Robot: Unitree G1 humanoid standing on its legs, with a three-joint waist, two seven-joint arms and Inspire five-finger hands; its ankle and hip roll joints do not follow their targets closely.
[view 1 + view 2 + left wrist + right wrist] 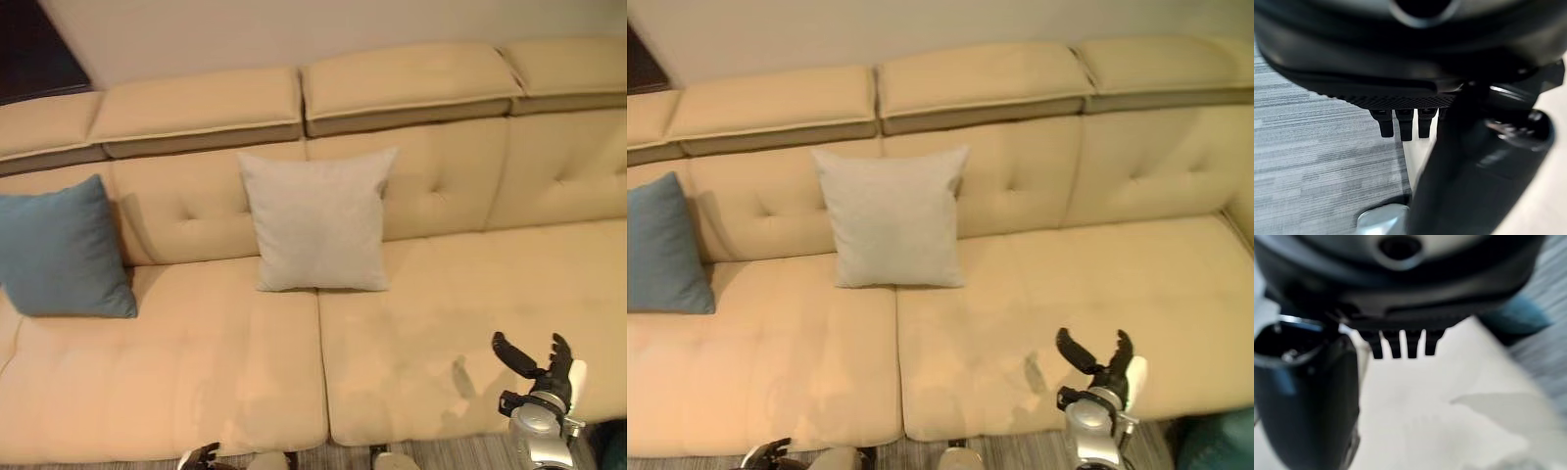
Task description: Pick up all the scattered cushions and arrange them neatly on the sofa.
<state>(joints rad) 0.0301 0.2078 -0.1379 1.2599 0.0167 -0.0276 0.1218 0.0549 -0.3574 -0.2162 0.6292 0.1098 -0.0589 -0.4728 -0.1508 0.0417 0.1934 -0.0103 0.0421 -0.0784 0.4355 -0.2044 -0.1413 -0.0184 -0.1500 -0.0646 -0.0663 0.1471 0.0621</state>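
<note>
right hand [545, 377] fingers spread, empty, over sofa [470, 323] front edge | we spot teal cushion [1220, 441] on floor just right of it, closer to right arm | left hand [201, 457] low, fingers spread

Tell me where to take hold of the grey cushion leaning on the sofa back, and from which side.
Probably the top right corner of the grey cushion: it stands almost upright against the sofa backrest, so its upper edge is free. Come from the front and above with the right hand, which is open over the seat on that side.
</note>
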